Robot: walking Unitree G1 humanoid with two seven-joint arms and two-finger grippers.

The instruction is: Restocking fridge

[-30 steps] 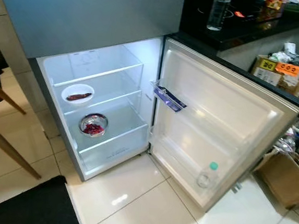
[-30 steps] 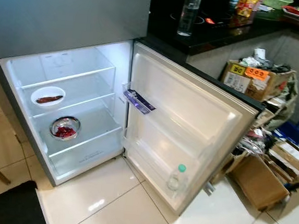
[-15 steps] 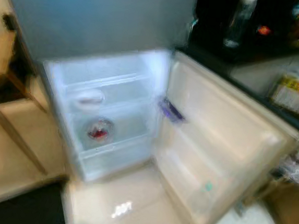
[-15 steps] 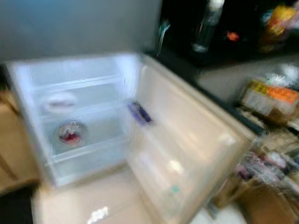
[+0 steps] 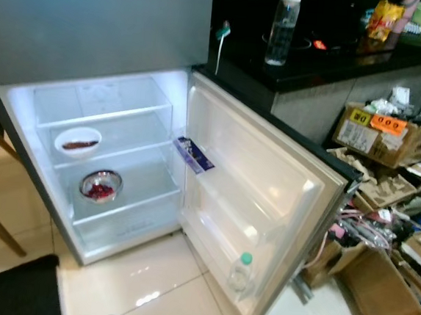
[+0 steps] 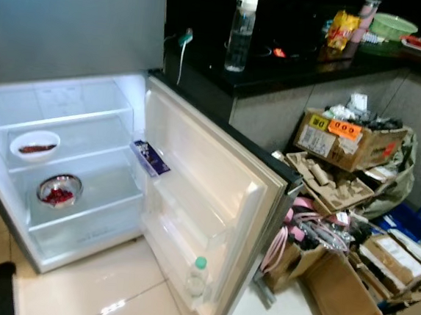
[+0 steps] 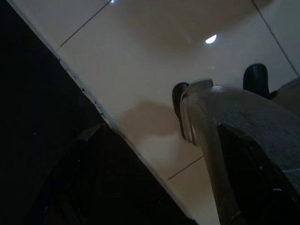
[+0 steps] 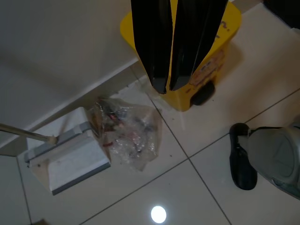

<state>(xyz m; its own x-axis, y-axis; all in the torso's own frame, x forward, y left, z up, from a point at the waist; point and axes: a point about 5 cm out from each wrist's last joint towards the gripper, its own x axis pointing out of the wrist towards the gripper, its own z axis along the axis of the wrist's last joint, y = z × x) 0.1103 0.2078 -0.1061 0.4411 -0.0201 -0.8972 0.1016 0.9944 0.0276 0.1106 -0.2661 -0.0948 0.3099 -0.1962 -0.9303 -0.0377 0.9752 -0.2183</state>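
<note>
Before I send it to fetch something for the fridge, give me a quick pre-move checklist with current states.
1. Fridge door open: ok, swung wide.
2. Shelf space: ok, lower shelves hold a white dish and a steel bowl; the top shelf looks bare.
3. Door rack: ok, one small bottle in the bottom bin.
4. Item to stock: ok, a water bottle stands on the black counter.
5. Right gripper free: ok, shut, holding nothing, hanging over the floor.
6. Left gripper ready: cannot tell, view too dark.
</note>
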